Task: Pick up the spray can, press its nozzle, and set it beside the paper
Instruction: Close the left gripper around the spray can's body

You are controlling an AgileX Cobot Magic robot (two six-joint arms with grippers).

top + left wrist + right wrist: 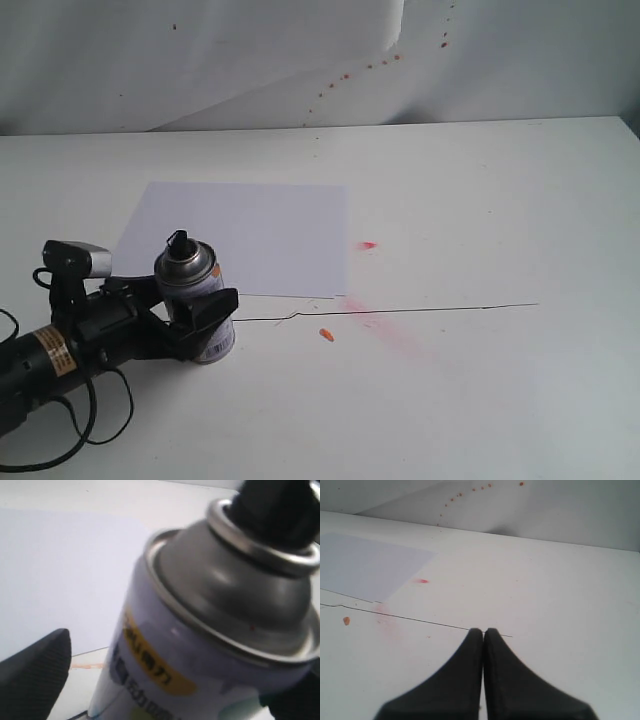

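Neighbouring spray can (190, 272): paper (250, 235), orange scrap (326, 334).

spray can (210, 645) base cut off; label print (145, 667) blurred; nozzle (277, 510) top cropped

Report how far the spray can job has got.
Done: unclear; the spray can stands beside the paper, and pink marks on the table hint at spraying. In hand: the open left claw straddles the can without squeezing it. Left: either grasp and press the nozzle, or only withdraw.
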